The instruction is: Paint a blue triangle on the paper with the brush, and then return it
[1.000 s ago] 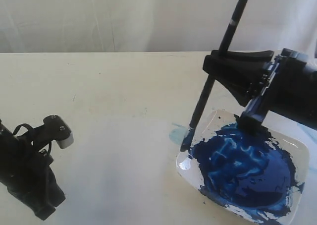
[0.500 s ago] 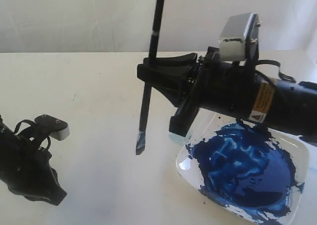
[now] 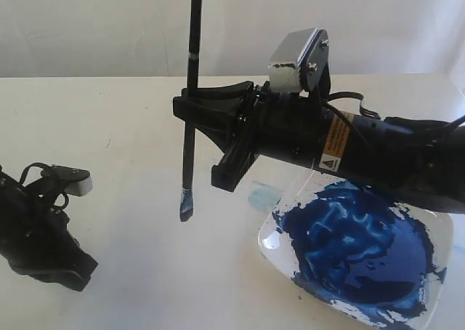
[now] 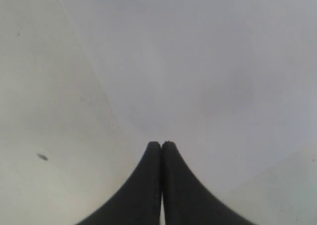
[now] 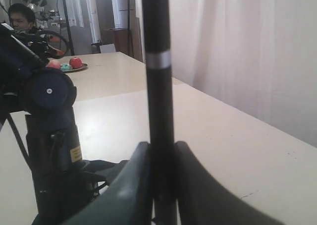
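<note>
Black right end effector (image 3: 187, 103), brush (image 3: 187, 163) upright

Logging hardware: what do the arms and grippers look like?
The black right arm carries an orange warning label, a silver wrist box and a black cable. The black left arm has a grey box. The left gripper and right gripper have tapered black fingers.

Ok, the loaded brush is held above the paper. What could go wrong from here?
The brush tip is soaked blue above bare paper; a drip could spot it. The right pincer grips the thin handle well above the bristles, so pressing down may pivot it and smear strokes. A pale smudge sits beside the dish; painting there would muddy the outline.
</note>
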`<state>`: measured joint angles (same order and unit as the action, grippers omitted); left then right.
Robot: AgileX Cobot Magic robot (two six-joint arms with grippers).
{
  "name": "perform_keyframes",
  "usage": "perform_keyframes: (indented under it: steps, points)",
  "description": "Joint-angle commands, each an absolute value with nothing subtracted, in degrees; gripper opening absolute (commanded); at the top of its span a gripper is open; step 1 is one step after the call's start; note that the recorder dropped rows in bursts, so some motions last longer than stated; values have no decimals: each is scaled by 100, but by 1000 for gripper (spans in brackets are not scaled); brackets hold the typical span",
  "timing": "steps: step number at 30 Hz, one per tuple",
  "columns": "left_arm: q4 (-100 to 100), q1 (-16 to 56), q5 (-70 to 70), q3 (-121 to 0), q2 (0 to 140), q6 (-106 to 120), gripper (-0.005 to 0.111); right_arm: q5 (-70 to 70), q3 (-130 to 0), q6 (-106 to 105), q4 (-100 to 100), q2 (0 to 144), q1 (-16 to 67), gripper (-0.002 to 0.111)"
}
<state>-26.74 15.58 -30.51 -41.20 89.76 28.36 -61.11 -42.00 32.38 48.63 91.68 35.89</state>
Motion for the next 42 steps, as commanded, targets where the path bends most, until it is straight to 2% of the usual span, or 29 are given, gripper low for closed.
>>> perform_keyframes:
  steps: [1,14,27,42]
  points:
    - [-2869,1541,-2930,-4049,9079,2834,0,-6219,-4349,3163,4795,9321,3597,0]
    - [-2843,1541,-2845,-4049,9243,2834,0,-6304,-4423,3072,4778,9503,3852,0]
    - [-2675,1541,-2803,-4049,9353,2844,0,-6466,-4863,3062,4422,10294,4205,0]
    - [-2676,1541,-2801,-4049,9353,2844,0,-6541,-5087,3011,3954,10918,4219,0]
